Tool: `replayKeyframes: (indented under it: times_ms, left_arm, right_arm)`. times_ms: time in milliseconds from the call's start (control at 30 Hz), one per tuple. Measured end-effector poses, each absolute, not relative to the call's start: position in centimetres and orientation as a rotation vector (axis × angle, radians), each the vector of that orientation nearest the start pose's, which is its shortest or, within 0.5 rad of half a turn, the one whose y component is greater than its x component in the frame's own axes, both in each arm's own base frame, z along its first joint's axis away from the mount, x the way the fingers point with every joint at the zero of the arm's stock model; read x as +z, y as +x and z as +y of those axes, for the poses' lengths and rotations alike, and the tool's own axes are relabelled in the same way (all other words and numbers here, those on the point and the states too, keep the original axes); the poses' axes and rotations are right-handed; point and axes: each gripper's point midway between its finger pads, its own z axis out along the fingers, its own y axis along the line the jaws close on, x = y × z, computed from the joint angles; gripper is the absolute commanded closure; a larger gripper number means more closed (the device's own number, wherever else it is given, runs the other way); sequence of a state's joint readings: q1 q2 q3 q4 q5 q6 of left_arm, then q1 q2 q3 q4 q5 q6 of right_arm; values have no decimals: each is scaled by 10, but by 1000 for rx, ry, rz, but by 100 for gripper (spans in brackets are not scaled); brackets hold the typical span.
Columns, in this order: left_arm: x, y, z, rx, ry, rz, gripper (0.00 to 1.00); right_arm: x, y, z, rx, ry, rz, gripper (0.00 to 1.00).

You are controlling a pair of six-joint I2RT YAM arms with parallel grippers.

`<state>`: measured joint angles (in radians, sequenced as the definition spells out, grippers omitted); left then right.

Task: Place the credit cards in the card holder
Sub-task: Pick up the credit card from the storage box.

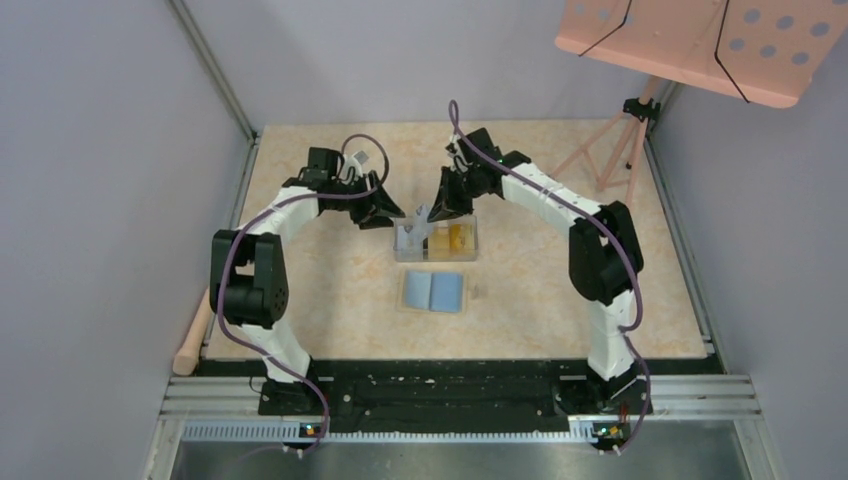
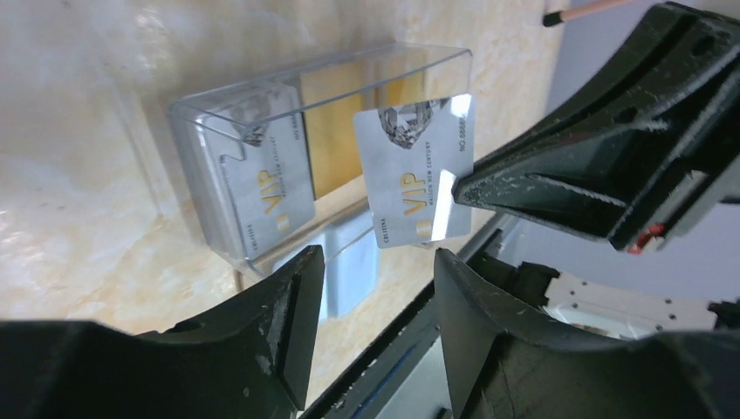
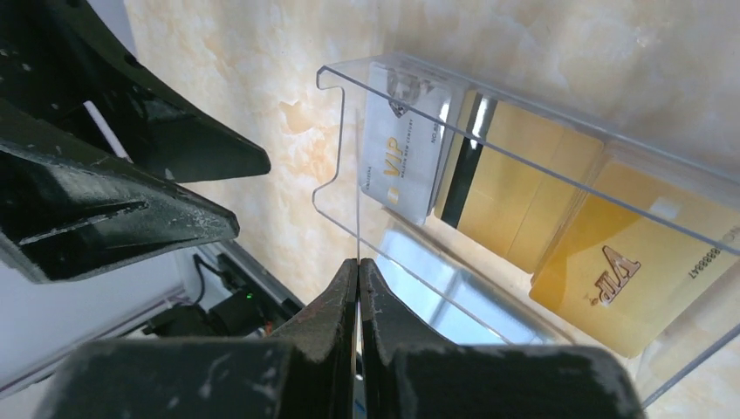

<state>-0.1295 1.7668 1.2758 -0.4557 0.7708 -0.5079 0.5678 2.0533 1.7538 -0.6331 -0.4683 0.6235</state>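
- Left gripper (image 2: 375, 279): jaws partway apart, empty, at 9 o'clock of the clear box (image 2: 332, 78).
- Card holder (image 1: 433, 292): lies open at 6 o'clock of box.
- Right gripper (image 3: 359, 266): pinched on silver card (image 2: 414, 175) edge above box; should lift clear, then hand it over to the left gripper.

From where I stand, gold letters "VIP" stand out on the loose silver card (image 2: 417, 175) held up in front of the clear box (image 2: 349, 70). Beside them runs a line of fine print that seems to end in "NEW CENTURY", and along the card's edge is "NO" with a run of 8s. The boxed silver card (image 2: 262, 188) bears the same gold "VIP", but its small print is unreadable. The gold card (image 3: 628, 262) in the box shows a raised "VIP", upside down in the right wrist view, and a number with several 8s.
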Motion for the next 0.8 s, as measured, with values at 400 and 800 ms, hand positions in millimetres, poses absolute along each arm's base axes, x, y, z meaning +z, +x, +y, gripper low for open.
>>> replayKeyframes:
  times_ms: [400,800]
  left_arm:
    - [152,358,-207,-1538,-177,2427,40]
    - [172,367,-217,-1683,-194,2279,41]
  right_arm:
    - [170,366,335,1206,-4,2571,100]
    - [198,357,342,1338,-9,2506,100]
